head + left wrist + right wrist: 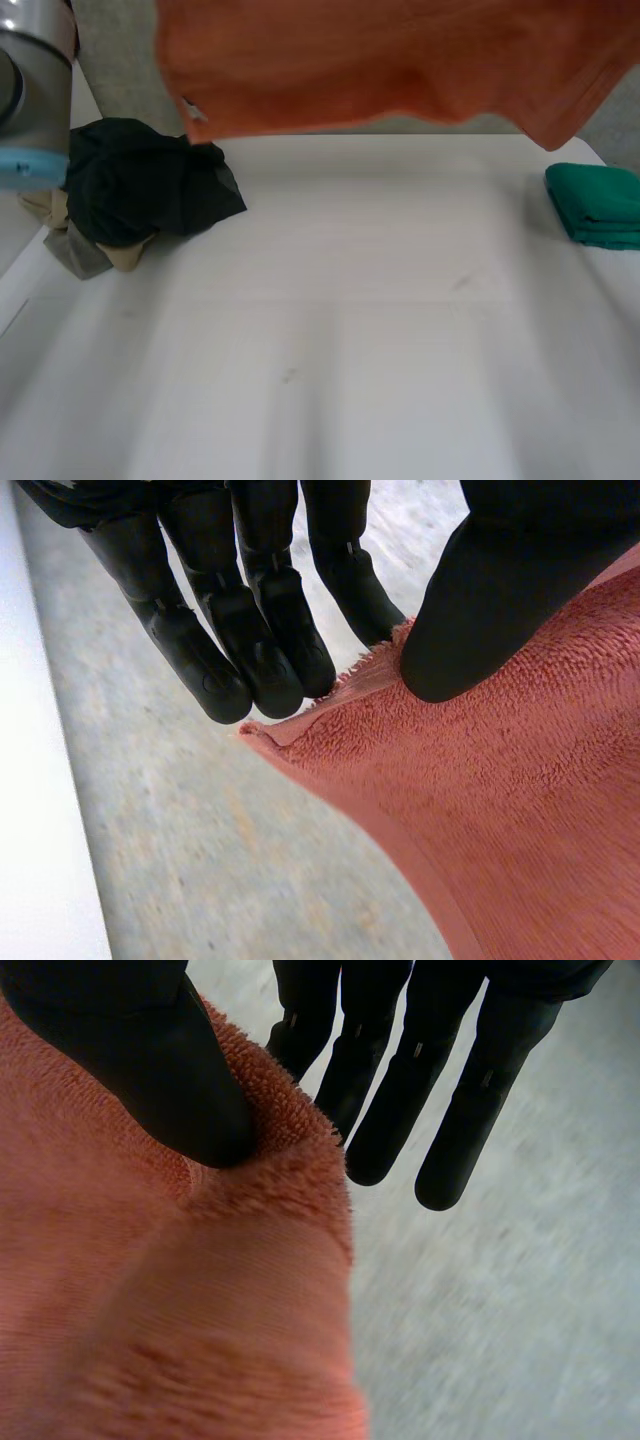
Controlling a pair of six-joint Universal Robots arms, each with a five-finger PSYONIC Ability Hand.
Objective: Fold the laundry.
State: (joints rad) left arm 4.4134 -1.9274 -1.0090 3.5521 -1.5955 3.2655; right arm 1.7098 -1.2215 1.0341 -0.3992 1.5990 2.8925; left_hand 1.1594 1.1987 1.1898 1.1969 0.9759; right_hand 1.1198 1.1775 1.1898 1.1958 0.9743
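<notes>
Holding an orange terry towel (400,60) raised above the white table (350,330), stretched between both hands. With the left hand (500,610), pinching a hemmed corner: thumb pressed on the pile against the straight fingers (270,650) behind, hem right at the fingertips. With the right hand (150,1070), clamping the opposite edge likewise, thumb on the cloth, fingers (450,1110) straight just past it. Well below the fingers, a dark clothes heap (140,185) beside the left arm (30,90) and a folded green cloth (600,205) at the table's other side.
</notes>
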